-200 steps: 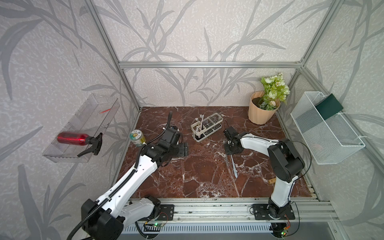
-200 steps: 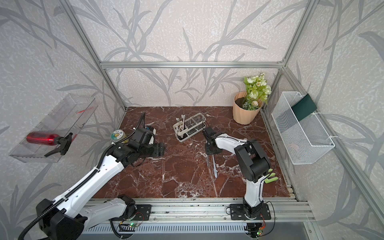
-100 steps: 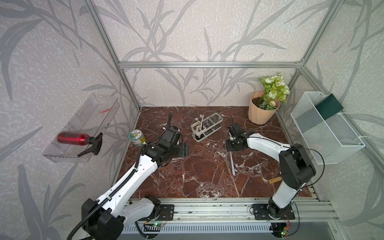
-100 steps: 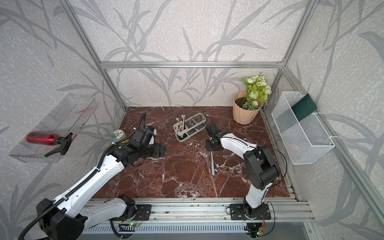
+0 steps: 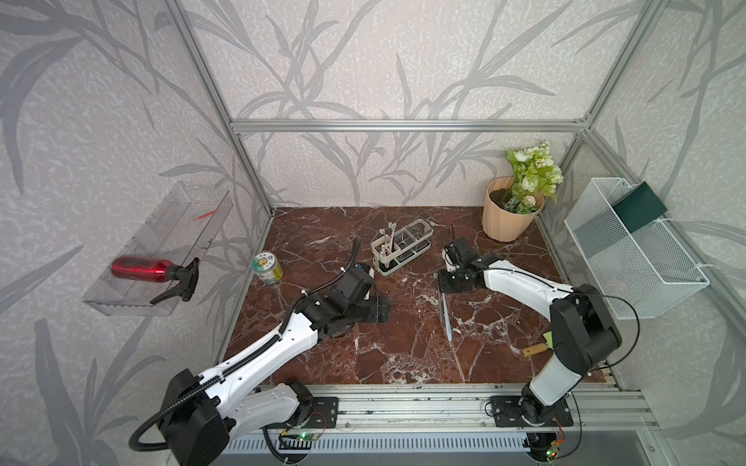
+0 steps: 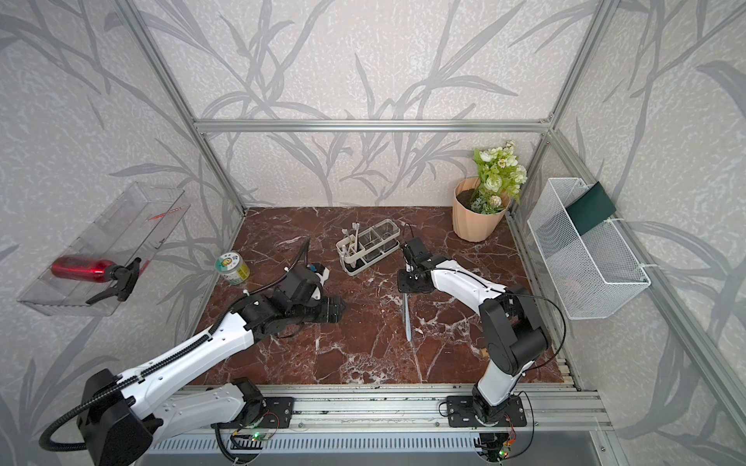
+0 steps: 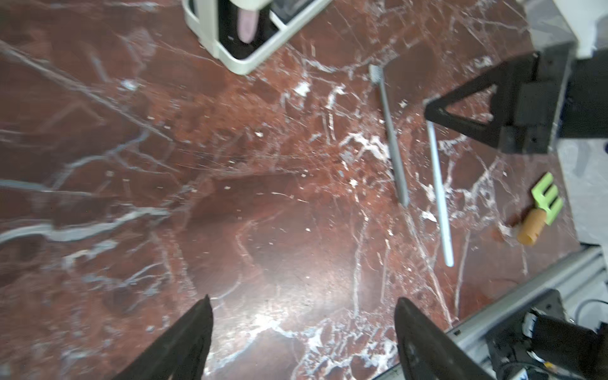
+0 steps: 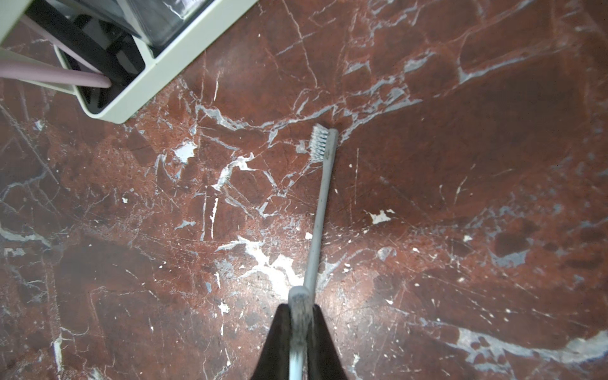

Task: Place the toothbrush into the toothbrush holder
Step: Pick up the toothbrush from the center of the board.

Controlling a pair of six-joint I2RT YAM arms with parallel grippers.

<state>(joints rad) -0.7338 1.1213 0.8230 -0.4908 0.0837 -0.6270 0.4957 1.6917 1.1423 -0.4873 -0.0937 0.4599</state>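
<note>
My right gripper [image 8: 298, 311] is shut on the head end of a pale blue toothbrush [image 5: 446, 318], whose handle trails toward the table's front. That toothbrush [image 7: 441, 204] also shows in the left wrist view. Whether its far end touches the table I cannot tell. A second, grey toothbrush [image 8: 320, 204] lies flat on the marble just beside it. The toothbrush holder [image 5: 401, 246], white-framed with clear compartments, stands a little to the back left of the right gripper [image 5: 444, 282] and holds some brushes at one end. My left gripper [image 7: 303, 301] hovers open over bare marble, left of the toothbrushes.
A yellow-green can [image 5: 266, 268] stands at the left edge. A peach flower pot [image 5: 508, 218] fills the back right corner. A white mesh basket [image 5: 629, 250] hangs on the right wall. A red spray bottle [image 5: 141, 269] lies on a clear wall shelf. A green-and-tan tool [image 5: 533, 350] lies front right.
The right arm's elbow has swung out to the right and forward, and its gripper has shifted slightly toward the back with the toothbrush still held. The left arm has moved to the right and a little toward the front.
</note>
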